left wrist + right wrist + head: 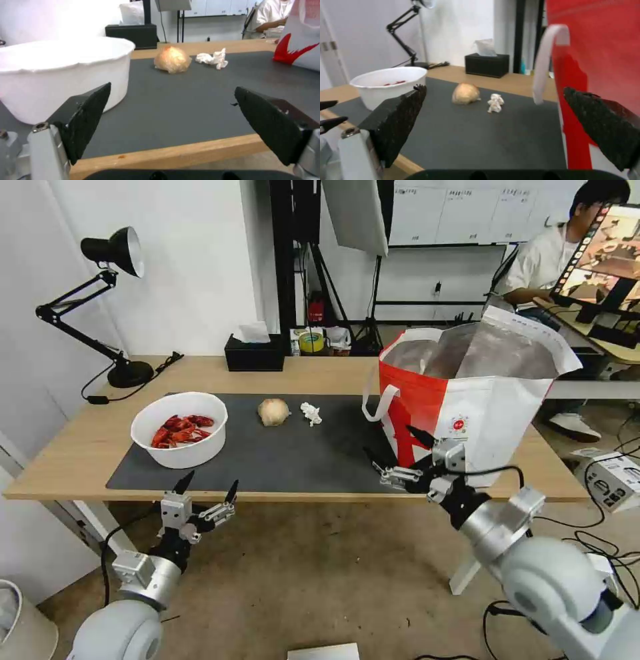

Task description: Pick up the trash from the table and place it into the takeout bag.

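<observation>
The long light-wood table (80, 447) with its dark grey rectangular mat (280, 460) runs across the middle of the head view. On the mat's left end sits the white round bowl of red crayfish shells (179, 429). Right of it, near the centre of the frame, lies the beige crumpled ball (273, 412), and just beside that, not touching, the small crumpled white tissue (311, 413). The large white and red takeout bag with silver foil lining (467, 393) stands upright at the mat's right end, its mouth open and a white loop handle (380, 403) hanging on its left face.

The left gripper (208, 488) hovers at the lower left of the head view, just off the table's near edge below the bowl, its black fingers spread apart and holding nothing. In the left wrist view the bowl (60, 75) sits close by one finger (88, 117).

The right gripper (399, 452) hangs at the lower right centre of the head view, over the mat's near right corner in front of the bag's red panel, fingers also apart and empty.

A black tissue box (254, 355) stands at the table's far edge and a black desk lamp (100, 300) at the upper left.
</observation>
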Robot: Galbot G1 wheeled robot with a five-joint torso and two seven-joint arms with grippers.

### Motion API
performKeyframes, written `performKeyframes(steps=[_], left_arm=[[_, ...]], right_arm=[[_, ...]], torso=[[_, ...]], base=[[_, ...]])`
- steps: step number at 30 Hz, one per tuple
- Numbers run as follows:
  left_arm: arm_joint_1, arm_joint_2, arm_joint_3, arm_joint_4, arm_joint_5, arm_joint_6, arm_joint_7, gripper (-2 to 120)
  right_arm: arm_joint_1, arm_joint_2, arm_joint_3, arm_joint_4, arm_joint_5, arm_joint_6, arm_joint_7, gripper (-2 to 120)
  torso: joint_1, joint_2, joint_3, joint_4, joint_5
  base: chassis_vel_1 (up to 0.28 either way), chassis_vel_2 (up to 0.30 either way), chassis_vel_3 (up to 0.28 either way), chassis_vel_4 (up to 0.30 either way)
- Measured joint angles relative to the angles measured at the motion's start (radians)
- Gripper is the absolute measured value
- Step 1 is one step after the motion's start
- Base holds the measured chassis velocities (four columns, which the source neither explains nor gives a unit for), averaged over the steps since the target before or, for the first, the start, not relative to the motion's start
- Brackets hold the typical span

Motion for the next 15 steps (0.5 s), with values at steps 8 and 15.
performKeyframes(steps=[8,15], left_arm=[[0.002,-0.011,0.003,0.030,0.009,-0.005,0.000,100],[0.005,-0.013,0.004,0.057,0.009,-0.015,0.000,100]], right_arm=[[-0.087,0.081,-0.004,-0.057,-0.071,0.065,0.062,100],[-0.136,0.146,-0.008,-0.085,-0.092,0.085,0.068,100]], torso=[[0.000,0.000,0.000,0.0000,0.0001],[0.000,0.000,0.000,0.0000,0.0000]], base=[[0.000,0.000,0.000,0.000],[0.000,0.000,0.000,0.000]])
